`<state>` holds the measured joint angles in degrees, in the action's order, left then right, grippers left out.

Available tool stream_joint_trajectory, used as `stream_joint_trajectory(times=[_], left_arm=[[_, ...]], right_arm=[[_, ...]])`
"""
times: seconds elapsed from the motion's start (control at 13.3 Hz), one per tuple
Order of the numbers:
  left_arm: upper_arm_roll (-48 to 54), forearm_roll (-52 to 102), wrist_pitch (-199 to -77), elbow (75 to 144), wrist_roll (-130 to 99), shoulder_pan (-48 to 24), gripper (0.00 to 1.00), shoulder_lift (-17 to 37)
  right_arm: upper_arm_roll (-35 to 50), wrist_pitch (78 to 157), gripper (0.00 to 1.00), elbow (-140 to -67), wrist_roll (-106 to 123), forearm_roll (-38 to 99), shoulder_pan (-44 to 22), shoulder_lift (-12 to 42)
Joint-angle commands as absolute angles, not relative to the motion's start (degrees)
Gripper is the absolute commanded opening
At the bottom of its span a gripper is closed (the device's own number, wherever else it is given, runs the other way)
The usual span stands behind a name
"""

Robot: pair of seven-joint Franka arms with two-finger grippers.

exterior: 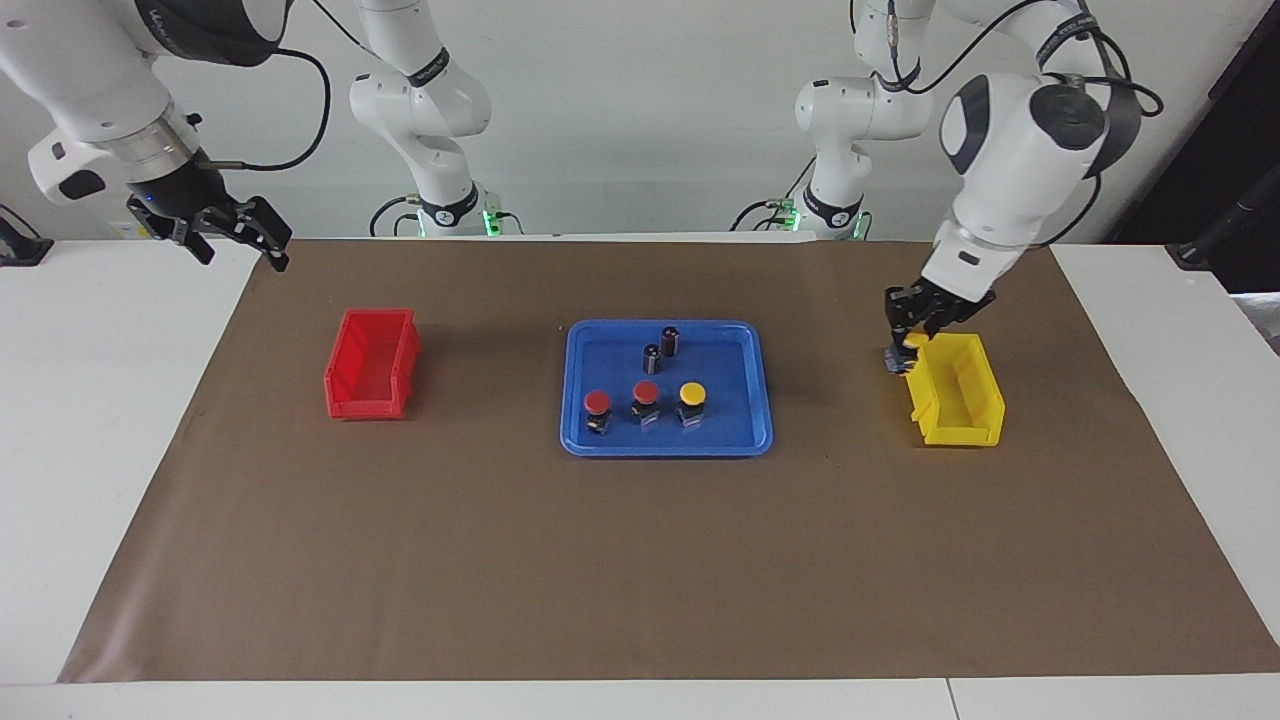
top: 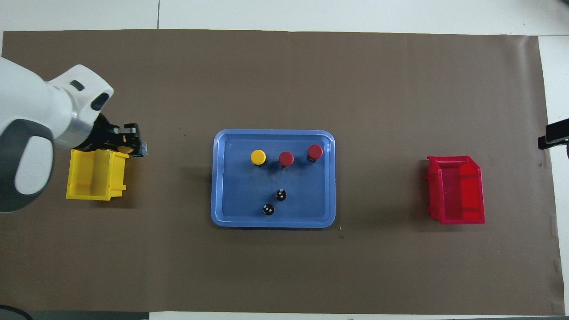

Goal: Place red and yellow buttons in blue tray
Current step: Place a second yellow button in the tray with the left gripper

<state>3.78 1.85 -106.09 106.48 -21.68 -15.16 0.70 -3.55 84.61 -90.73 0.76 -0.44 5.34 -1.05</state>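
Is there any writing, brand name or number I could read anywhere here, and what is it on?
Black strap on the right arm: white lettering, too small to read.
Black strap on the left arm: white lettering, too small to read.
Blue tray, red bin, yellow bin, buttons: no writing visible.

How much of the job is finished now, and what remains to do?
Three buttons already stand in the blue tray: two red buttons and one yellow button. The left gripper, shut on the second yellow button, is over the yellow bin's rim. That button must go into the tray. The right gripper waits open, off the mat.
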Motion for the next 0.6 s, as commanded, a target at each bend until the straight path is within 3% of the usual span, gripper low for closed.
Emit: stream_joint_trajectory(times=[0.0,0.22,0.53], left_arm=[[2.9,2.64,-112.73,106.16,-31.52,-22.48,0.01,6.75],[3.08,2.64,-119.69,110.64,-34.01,-26.0,0.02,8.0],[3.08,2.64,-123.66,111.18,-35.77,-28.39,0.01,10.98]], right_arm=[[-3.52,85.52,1.0,-93.16,1.32,-0.7,4.92,-2.46],[-3.43,85.43,1.0,-93.16,1.14,-0.53,4.4,-2.46],[-3.43,85.43,1.0,-93.16,1.14,-0.53,2.9,-2.46]])
